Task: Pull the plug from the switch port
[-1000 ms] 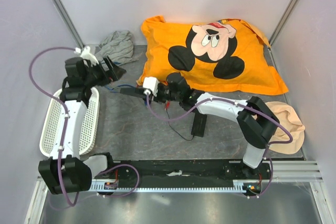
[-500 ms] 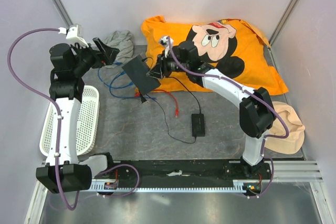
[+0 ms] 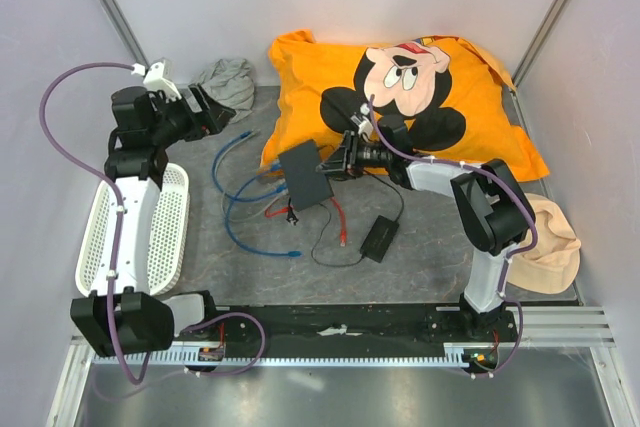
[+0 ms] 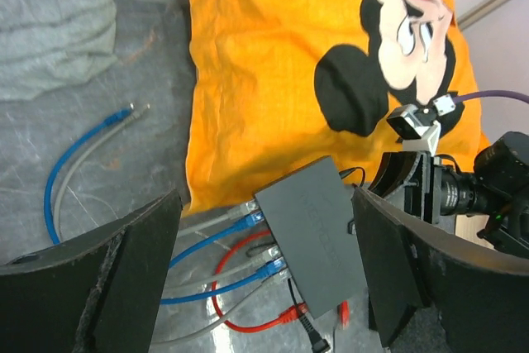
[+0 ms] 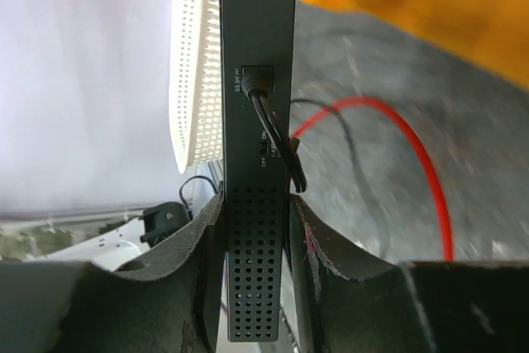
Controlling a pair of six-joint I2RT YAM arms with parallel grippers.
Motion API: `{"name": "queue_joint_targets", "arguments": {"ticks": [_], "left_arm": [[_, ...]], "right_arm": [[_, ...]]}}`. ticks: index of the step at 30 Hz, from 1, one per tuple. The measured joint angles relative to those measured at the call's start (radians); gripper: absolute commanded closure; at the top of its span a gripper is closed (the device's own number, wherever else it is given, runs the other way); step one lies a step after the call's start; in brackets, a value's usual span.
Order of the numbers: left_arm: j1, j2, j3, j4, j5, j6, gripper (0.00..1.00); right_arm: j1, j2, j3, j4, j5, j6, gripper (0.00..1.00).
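**A:** Top view: right hand (image 3: 333, 164) clamped on the switch (image 3: 305, 176).

**B:** And the left hand (image 3: 218, 110)?

**A:** Spread wide, nothing in it, well apart from the switch, a loose blue cable (image 3: 240, 137) just below it.

**B:** Left wrist view: ahead, between its fingers, blue plugs (image 4: 252, 221) sit in the ports, grey ones beside them. I'd say the pull isn't finished.

**A:** Right wrist view: fingers (image 5: 198, 270) pinch the switch's flat faces, and a black power lead (image 5: 263, 88) is plugged in beyond the fingertips.

**B:** The setting?

**A:** Mottled grey tabletop (image 3: 250, 267) and pale walls. An orange pillow (image 3: 480, 137) lies behind the right hand, a white basket (image 3: 100, 237) beneath the left.
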Motion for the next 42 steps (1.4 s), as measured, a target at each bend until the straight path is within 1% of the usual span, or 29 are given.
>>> {"name": "queue_joint_targets", "arguments": {"ticks": [6, 11, 14, 16, 17, 18, 19, 22, 24, 27, 30, 33, 35, 38, 42], "left_arm": [[0.0, 0.05, -0.011, -0.047, 0.004, 0.012, 0.11], [-0.001, 0.058, -0.018, -0.082, 0.01, 0.056, 0.11], [-0.002, 0.058, -0.024, -0.096, 0.01, 0.09, 0.11], [-0.006, 0.058, -0.03, -0.107, 0.008, 0.113, 0.11], [-0.009, 0.058, -0.034, -0.11, 0.007, 0.123, 0.11], [-0.012, 0.056, -0.039, -0.114, 0.005, 0.132, 0.11], [-0.018, 0.054, -0.045, -0.115, 0.002, 0.14, 0.11], [-0.04, 0.044, -0.062, -0.138, 0.001, 0.176, 0.11], [-0.061, 0.036, -0.068, -0.158, 0.001, 0.201, 0.11], [-0.092, 0.028, -0.073, -0.178, 0.002, 0.232, 0.12], [-0.146, 0.028, -0.074, -0.179, 0.001, 0.254, 0.12], [-0.212, 0.023, -0.093, -0.162, 0.007, 0.258, 0.12], [-0.247, 0.016, -0.134, -0.134, 0.025, 0.244, 0.12], [-0.26, 0.018, -0.221, -0.072, 0.05, 0.185, 0.12], [-0.276, 0.046, -0.349, 0.024, 0.042, 0.125, 0.12]], "right_arm": [[-0.02, -0.005, -0.148, 0.006, 0.002, 0.091, 0.99], [-0.016, -0.046, -0.261, 0.001, 0.024, 0.119, 0.99], [-0.013, -0.068, -0.31, -0.016, 0.037, 0.116, 0.98], [-0.008, -0.071, -0.335, -0.017, 0.053, 0.11, 0.92], [-0.003, -0.071, -0.351, -0.017, 0.066, 0.102, 0.85], [0.003, -0.071, -0.363, -0.019, 0.073, 0.098, 0.57], [0.01, -0.072, -0.372, -0.021, 0.079, 0.093, 0.44], [0.039, -0.079, -0.389, -0.067, 0.117, 0.07, 0.15], [0.053, -0.102, -0.366, -0.119, 0.11, 0.045, 0.02], [0.056, -0.159, -0.302, -0.252, 0.127, -0.056, 0.02], [0.035, -0.222, -0.213, -0.424, 0.156, -0.181, 0.02], [0.012, -0.283, -0.097, -0.605, 0.191, -0.354, 0.02], [0.005, -0.31, -0.021, -0.696, 0.246, -0.482, 0.02], [0.0, -0.351, 0.034, -0.77, 0.313, -0.629, 0.02], [0.002, -0.418, 0.034, -0.802, 0.394, -0.827, 0.02]]}}
